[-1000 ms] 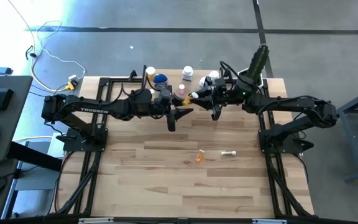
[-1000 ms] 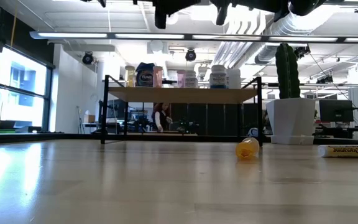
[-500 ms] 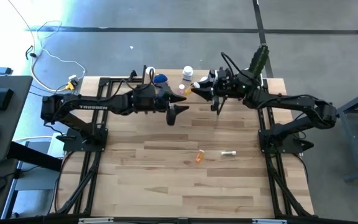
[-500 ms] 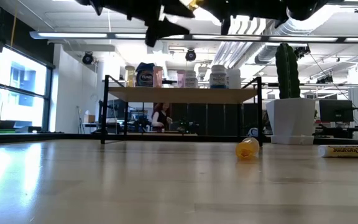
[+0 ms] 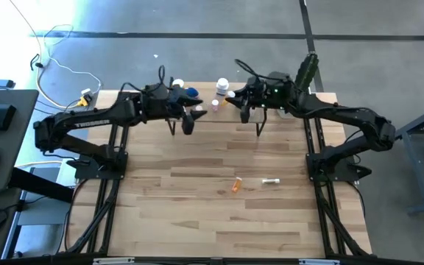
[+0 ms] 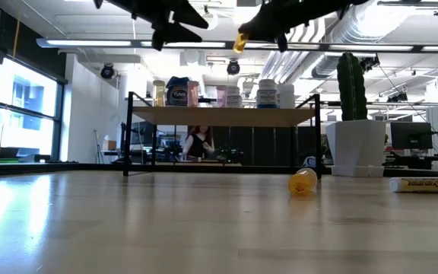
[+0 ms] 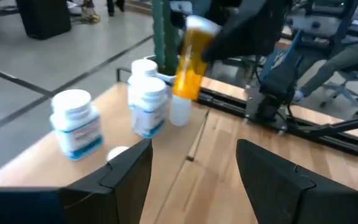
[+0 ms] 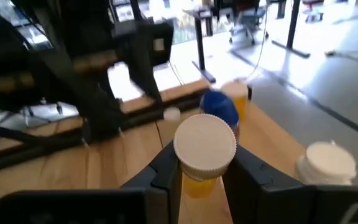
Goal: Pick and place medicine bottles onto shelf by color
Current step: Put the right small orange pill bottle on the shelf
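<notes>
My right gripper (image 5: 232, 101) is shut on an orange pill bottle with a white cap (image 8: 205, 149), high above the shelf (image 6: 223, 116) at the table's far edge; the bottle also shows in the low view (image 6: 240, 42). My left gripper (image 5: 188, 121) is open and empty, to the left of it and just in front of the shelf. Several bottles stand on the shelf top: white ones (image 7: 73, 124), a blue-lidded jar (image 8: 219, 109), an orange one (image 8: 236, 93). Another orange bottle (image 5: 236, 184) lies on its side on the table. My right gripper pinches the orange bottle's body just below the white cap (image 8: 197, 185) between its two fingers (image 8: 166, 171). The fingers come slanting down from the table's right side. The bottle is lifted clear above the shelf, roughly upright with its cap up.
A white tube (image 5: 271, 180) lies on the table right of the fallen orange bottle. A white pot with a cactus (image 6: 353, 148) stands at the shelf's right end. A person (image 6: 198, 143) shows in the room behind the shelf. Open wood lies toward the near edge.
My right gripper has carried the orange bottle toward the far edge, over the shelf. My left gripper has drawn away from it toward the table's left and far edge.
</notes>
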